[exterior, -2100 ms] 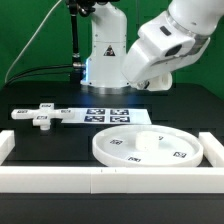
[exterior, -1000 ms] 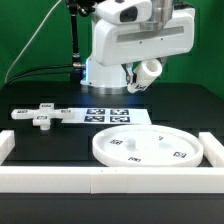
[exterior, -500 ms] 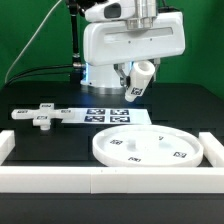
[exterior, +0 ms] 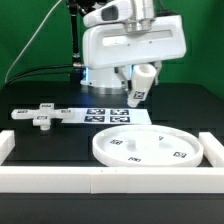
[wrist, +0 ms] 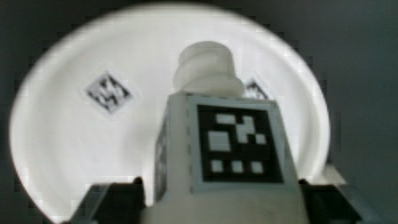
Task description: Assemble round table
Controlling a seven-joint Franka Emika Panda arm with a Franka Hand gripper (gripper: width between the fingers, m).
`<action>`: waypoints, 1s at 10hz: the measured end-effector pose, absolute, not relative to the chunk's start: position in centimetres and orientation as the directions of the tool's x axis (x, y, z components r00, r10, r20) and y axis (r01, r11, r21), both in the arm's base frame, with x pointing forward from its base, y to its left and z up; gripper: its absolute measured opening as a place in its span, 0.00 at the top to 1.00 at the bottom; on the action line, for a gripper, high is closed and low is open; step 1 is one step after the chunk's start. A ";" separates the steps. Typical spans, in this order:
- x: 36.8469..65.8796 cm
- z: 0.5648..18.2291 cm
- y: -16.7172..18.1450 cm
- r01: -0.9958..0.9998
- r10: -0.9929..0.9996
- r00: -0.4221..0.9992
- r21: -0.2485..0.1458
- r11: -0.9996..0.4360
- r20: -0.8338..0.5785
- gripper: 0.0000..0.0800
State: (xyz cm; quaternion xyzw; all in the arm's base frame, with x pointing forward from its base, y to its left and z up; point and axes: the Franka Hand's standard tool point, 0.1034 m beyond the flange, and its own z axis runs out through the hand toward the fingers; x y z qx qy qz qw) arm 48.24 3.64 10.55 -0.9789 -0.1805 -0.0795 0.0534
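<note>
The fingers (wrist: 111, 203) clench the short, thick white plastic cylindrical post (exterior: 142, 82), held tilted in the air, its long axis slanting down toward the large white rimmed plastic disc (exterior: 150, 136) lying flat on the black counter (exterior: 40, 142) below it.

Black tabletop (exterior: 55, 150) is seen in the ext. view, fenced by white border rails. The front rail (exterior: 110, 178) is laid along the near edge, w/ short side rails set at the ext. view's left (exterior: 6, 146) and right (exterior: 214, 148). The round disc (exterior: 150, 140) is laid flat, rim up, just behind the front rail, toward the ext. view's right. Small b/w tags (exterior: 181, 153) are carried on its floor. The marker board (exterior: 108, 115) is laid flat behind the disc, approx. mid-table. The cross-shaped piece (exterior: 42, 116) is laid at the ext. view's left, by the board's end. Whether they touch can't be told. In the wrist view, dark tabletop is shown round the disc's rim.
</note>
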 end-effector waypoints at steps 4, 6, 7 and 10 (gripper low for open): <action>49.1 10.5 4.1 0.368 0.350 0.920 -0.083 -0.926 0.176 0.49; 49.0 10.4 4.3 0.336 0.318 0.934 -0.096 -0.937 0.165 0.49; 49.2 10.1 5.1 0.303 0.285 0.947 -0.119 -0.945 0.147 0.49; 52.8 10.0 6.9 0.388 0.364 0.912 -0.116 -0.914 0.189 0.49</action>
